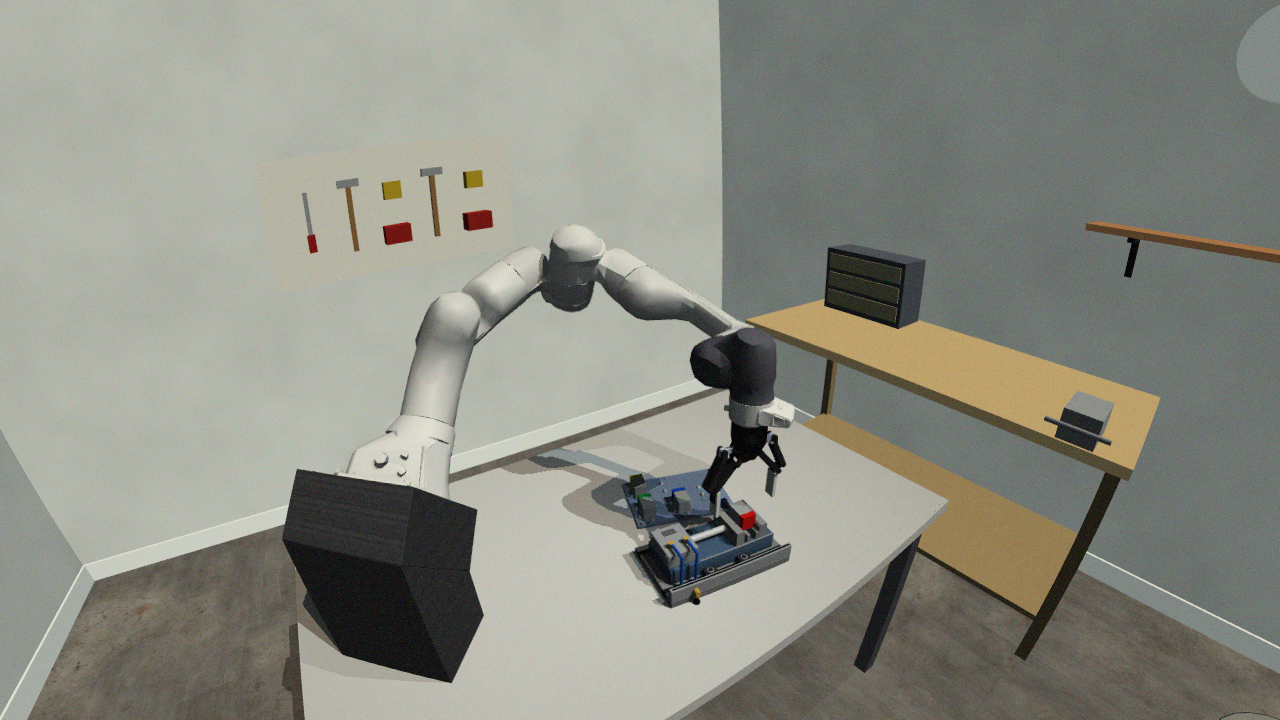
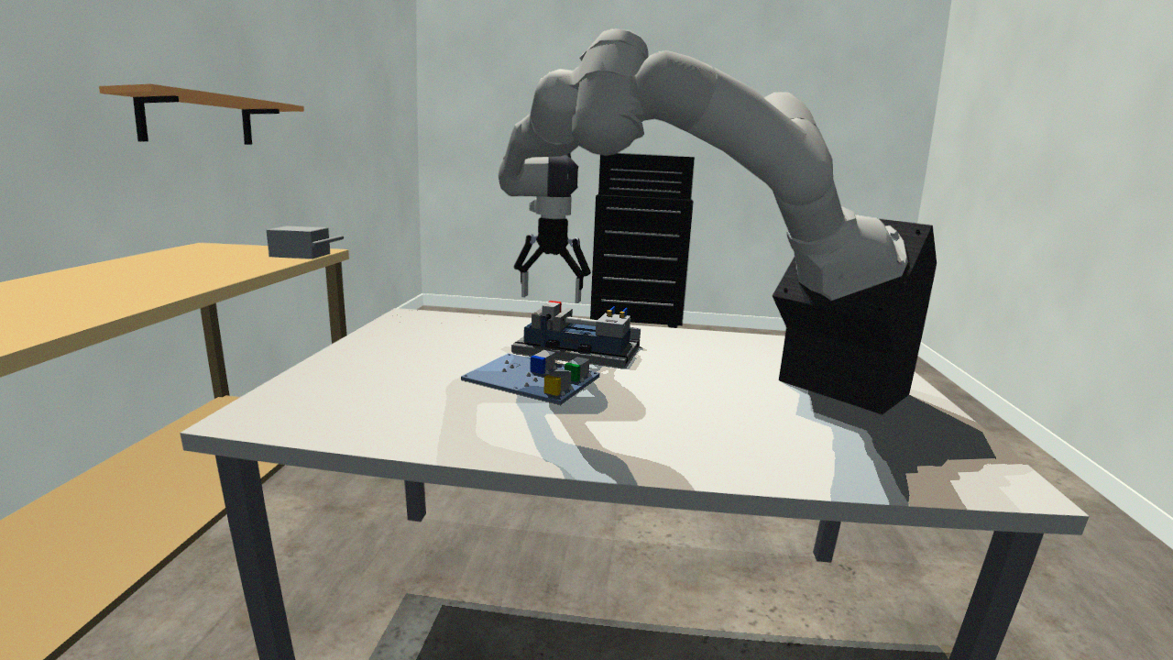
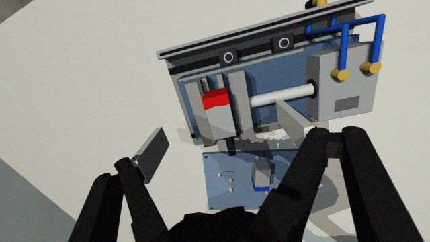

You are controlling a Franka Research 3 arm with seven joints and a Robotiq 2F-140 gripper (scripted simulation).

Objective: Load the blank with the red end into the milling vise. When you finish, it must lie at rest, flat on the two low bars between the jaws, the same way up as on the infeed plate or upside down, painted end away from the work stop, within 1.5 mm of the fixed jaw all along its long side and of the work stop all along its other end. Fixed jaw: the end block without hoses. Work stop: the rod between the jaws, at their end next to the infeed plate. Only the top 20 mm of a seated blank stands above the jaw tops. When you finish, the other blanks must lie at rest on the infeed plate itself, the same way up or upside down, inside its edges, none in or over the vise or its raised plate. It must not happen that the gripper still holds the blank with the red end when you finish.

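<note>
The red-ended blank (image 1: 747, 519) (image 2: 551, 309) (image 3: 220, 122) sits between the fixed jaw (image 3: 198, 107) and the moving jaw (image 3: 239, 94). Its top stands above the jaws; its red end points away from the work stop (image 3: 231, 147). It looks roughly parallel to the fixed jaw. Its underside is hidden, and I cannot measure the small gaps. My gripper (image 1: 744, 501) (image 2: 551, 297) (image 3: 218, 124) is open and empty above the vise, its fingers wide on either side of the blank. Blue (image 1: 682, 501) (image 2: 539, 365) (image 3: 261, 175), green (image 1: 646, 507) (image 2: 572, 371) and yellow (image 1: 636, 481) (image 2: 553, 384) blanks are on the infeed plate (image 2: 492, 377) (image 3: 215, 198).
The hose-fitted block (image 3: 346, 81) stands at the vise's other end, joined to the moving jaw by a white rod (image 3: 285, 95). Blue hoses (image 3: 343, 50) rise above it. A long rail (image 1: 733, 573) borders the vise. Small cone-shaped pins stand on the infeed plate.
</note>
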